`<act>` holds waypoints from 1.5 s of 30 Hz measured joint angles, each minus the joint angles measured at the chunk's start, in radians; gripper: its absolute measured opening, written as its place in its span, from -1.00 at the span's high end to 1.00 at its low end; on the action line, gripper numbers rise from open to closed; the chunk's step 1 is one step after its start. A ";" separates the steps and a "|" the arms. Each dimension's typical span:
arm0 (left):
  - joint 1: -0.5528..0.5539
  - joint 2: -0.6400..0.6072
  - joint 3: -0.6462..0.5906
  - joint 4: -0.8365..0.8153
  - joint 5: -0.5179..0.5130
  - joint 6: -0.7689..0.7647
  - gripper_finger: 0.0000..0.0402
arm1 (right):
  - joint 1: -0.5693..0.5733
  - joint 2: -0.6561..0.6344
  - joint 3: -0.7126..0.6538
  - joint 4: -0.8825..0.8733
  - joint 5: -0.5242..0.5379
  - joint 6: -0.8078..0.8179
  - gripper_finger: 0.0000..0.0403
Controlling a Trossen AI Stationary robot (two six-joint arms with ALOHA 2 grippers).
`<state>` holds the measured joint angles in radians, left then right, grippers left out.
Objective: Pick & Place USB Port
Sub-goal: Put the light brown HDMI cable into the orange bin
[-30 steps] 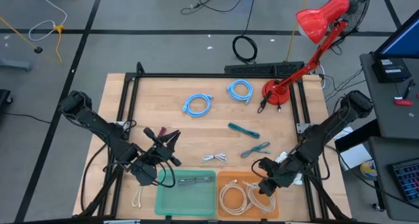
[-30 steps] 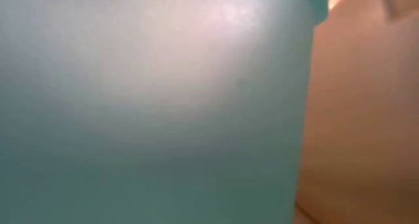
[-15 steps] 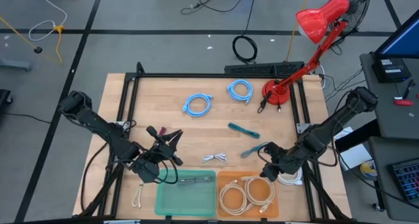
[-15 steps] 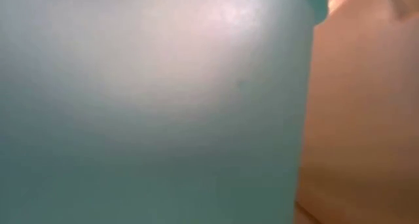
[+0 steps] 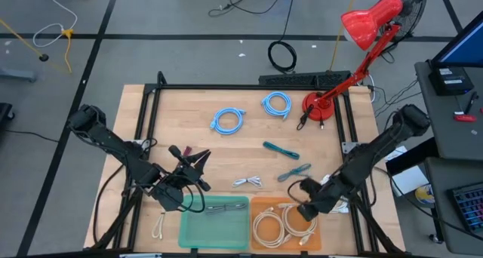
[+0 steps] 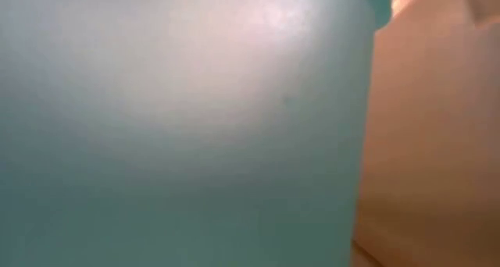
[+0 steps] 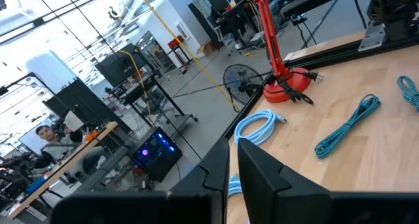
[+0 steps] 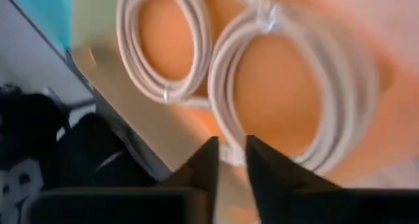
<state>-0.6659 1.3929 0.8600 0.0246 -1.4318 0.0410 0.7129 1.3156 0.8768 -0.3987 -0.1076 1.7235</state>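
Right gripper (image 5: 305,210): is being held over the far right edge of the orange tray (image 5: 260,207). In its wrist view the two dark fingers (image 8: 204,164) are being shown nearly together, a thin gap between them and nothing clamped.

Left gripper (image 5: 198,166): is being held above the table (image 5: 189,111) just beyond the green tray (image 5: 189,226). Its fingers (image 7: 258,165) are being shown close together in its wrist view, with nothing between them.

Trays: the orange tray is holding two white cable coils (image 5: 266,226), which are being seen directly under the right wrist camera (image 8: 288,93). A dark cable (image 5: 223,207) is lying in the green tray. The low view is being blocked by the tray walls.

Task's thing: several loose cables are lying on the bare wood. The small white cable (image 5: 247,182) is lying just beyond the gap between the two trays. A teal cable (image 5: 294,172) is lying near the right gripper, and a second teal cable (image 5: 280,149) farther back. Which one counts as the USB piece cannot be told.

Deciding relation: the nearer teal cable is lying just beyond the right gripper, toward the table's far side, its long axis running diagonally. The white cable is lying between the arms, long axis across the table.

Nearer arm: the right arm is being judged nearer to the teal cable; the white one is being judged reachable by either.
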 joint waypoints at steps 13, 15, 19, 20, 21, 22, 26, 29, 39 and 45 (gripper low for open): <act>0.004 0.000 0.000 -0.046 0.001 -0.051 0.82 | 0.003 0.215 0.280 -0.525 -0.013 -0.048 1.00; 0.005 0.000 0.000 -0.048 0.001 -0.053 0.82 | 0.003 0.239 0.321 -0.580 0.015 -0.054 1.00; 0.005 0.000 0.000 -0.052 0.000 -0.055 0.82 | 0.002 0.275 0.359 -0.577 0.039 -0.079 1.00; 0.005 0.000 0.000 -0.052 0.000 -0.056 0.82 | 0.000 0.286 0.365 -0.575 0.036 -0.084 1.00; 0.005 0.000 0.000 -0.052 0.000 -0.057 0.82 | 0.000 0.296 0.368 -0.577 0.030 -0.087 1.00; 0.005 0.000 0.000 -0.052 0.000 -0.058 0.82 | 0.000 0.305 0.369 -0.578 0.025 -0.088 1.00; 0.005 0.000 0.000 -0.052 0.000 -0.058 0.82 | 0.000 0.328 0.370 -0.583 -0.002 -0.090 1.00; 0.005 0.000 0.000 -0.052 0.000 -0.062 0.82 | 0.000 0.337 0.370 -0.585 -0.018 -0.089 1.00; 0.005 0.000 0.000 -0.053 0.001 -0.063 0.82 | 0.000 0.337 0.370 -0.637 -0.023 -0.069 1.00; 0.005 0.000 0.000 -0.053 0.001 -0.063 0.82 | 0.000 0.338 0.370 -0.643 -0.019 -0.060 1.00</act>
<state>-0.6613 1.3926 0.8600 -0.0284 -1.4311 -0.0223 0.7132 1.6534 1.2465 -1.0421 -0.1266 1.6638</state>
